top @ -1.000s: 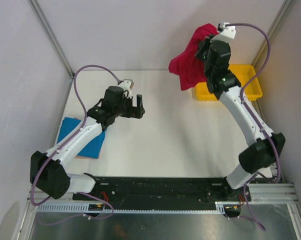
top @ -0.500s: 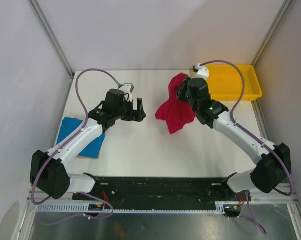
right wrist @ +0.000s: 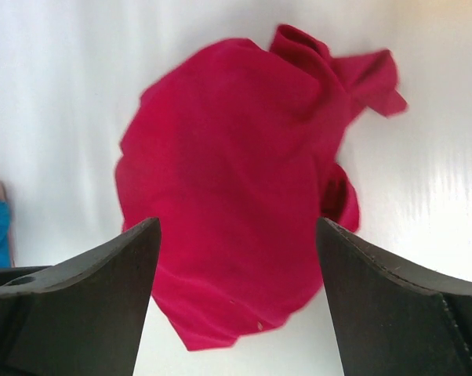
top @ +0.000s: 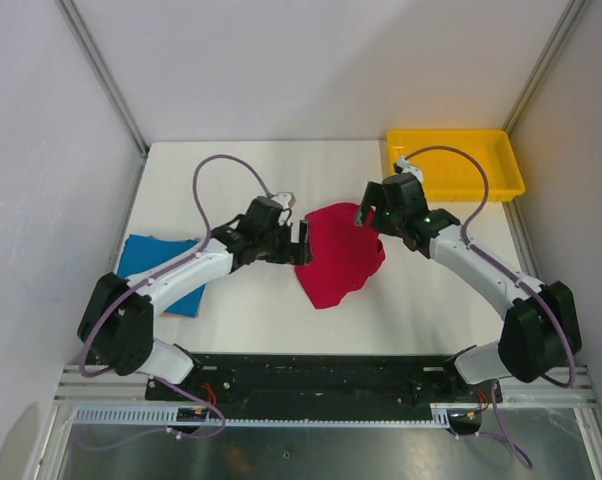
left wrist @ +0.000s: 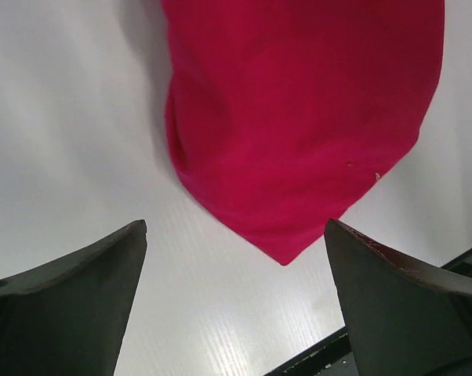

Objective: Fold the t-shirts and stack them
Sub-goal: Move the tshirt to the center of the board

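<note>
Right hand (top: 365, 214) is spread and empty, poised over the far edge of the red shirt (top: 341, 258). Left hand (top: 303, 243) is likewise spread at its left side. It lies crumpled in the middle of the table (top: 231, 175), evidently where both arms can reach to flatten it. Folded at the left edge, the blue shirt (top: 141, 252) presumably serves as the stack base.

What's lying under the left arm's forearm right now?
The blue t-shirt, folded flat on the table. The left arm crosses over its right part, so that side and its full outline are hidden. A tan edge shows along its near side.
</note>
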`<control>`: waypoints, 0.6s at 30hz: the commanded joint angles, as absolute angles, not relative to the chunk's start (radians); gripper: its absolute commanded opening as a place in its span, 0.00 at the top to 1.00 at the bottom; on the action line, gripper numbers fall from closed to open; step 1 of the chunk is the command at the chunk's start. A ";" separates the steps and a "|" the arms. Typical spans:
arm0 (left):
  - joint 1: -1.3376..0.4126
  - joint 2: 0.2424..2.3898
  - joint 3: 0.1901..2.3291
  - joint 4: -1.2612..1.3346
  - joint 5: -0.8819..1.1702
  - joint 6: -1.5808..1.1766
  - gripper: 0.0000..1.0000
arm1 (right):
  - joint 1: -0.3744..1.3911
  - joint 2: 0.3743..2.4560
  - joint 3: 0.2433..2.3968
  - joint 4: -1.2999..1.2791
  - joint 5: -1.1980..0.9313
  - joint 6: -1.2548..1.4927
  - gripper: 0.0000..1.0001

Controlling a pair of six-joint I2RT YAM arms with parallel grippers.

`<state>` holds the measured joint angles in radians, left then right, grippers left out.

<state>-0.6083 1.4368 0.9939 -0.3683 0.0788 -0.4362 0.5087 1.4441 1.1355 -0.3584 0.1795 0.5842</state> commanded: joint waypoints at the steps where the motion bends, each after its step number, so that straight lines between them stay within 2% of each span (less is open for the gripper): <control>1: -0.677 1.483 0.992 -0.304 0.059 -0.509 0.01 | 0.479 1.320 1.054 -0.419 0.136 0.621 0.17; 9: -0.770 1.522 0.965 -0.245 0.072 -0.571 0.03 | 0.410 1.178 0.861 -0.432 0.099 0.641 0.19; 18: -0.821 1.543 0.921 -0.225 0.054 -0.636 0.21 | 0.423 1.185 0.782 -0.369 0.064 0.658 0.27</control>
